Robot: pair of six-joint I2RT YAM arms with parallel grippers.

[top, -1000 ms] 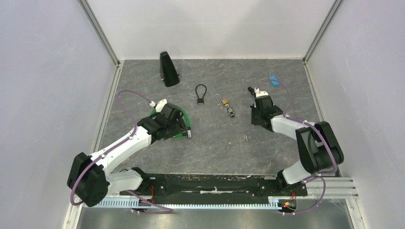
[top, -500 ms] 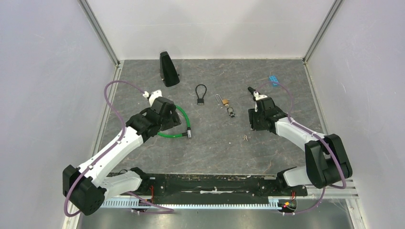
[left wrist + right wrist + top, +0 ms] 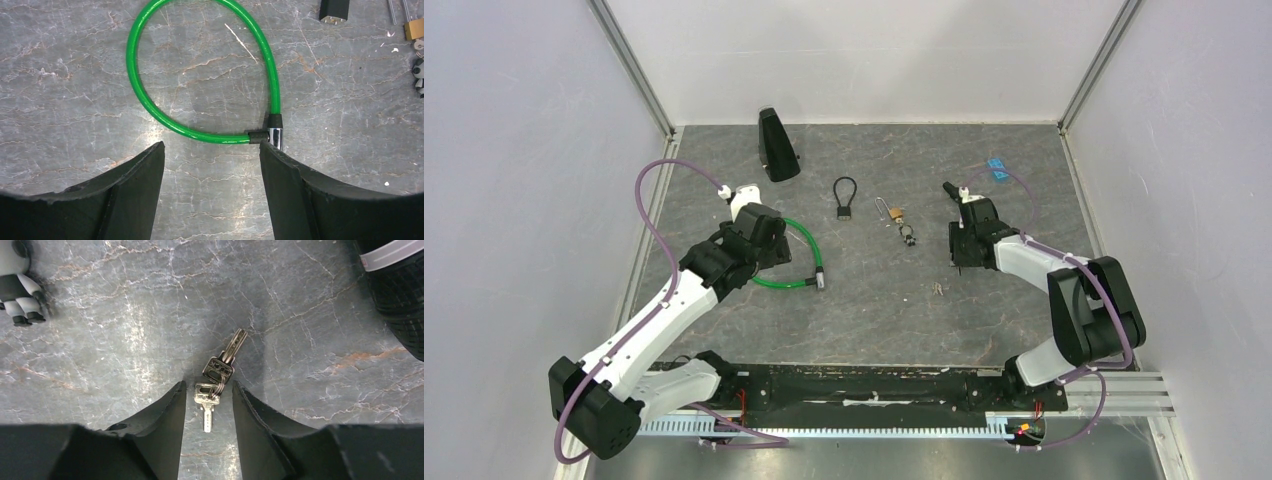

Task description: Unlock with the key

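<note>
While the keys (image 3: 218,374) lie ungrasped on the table (image 3: 125,330) between the right gripper's (image 3: 207,390) parted jaws at lower centre, the left gripper (image 3: 211,150) hangs spread over the closed green cable lock (image 3: 215,138), so nothing is unlocked yet.

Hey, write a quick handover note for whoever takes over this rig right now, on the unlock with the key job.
Left gripper: open, empty, hovering by the green cable lock, lock barrel near one finger.
Right gripper: open above the key bunch, which lies on the table, not gripped.
Done: both grippers lined up over their things; nothing picked up.
Left: close on a key, lift it, steady the lock, insert and turn.
</note>
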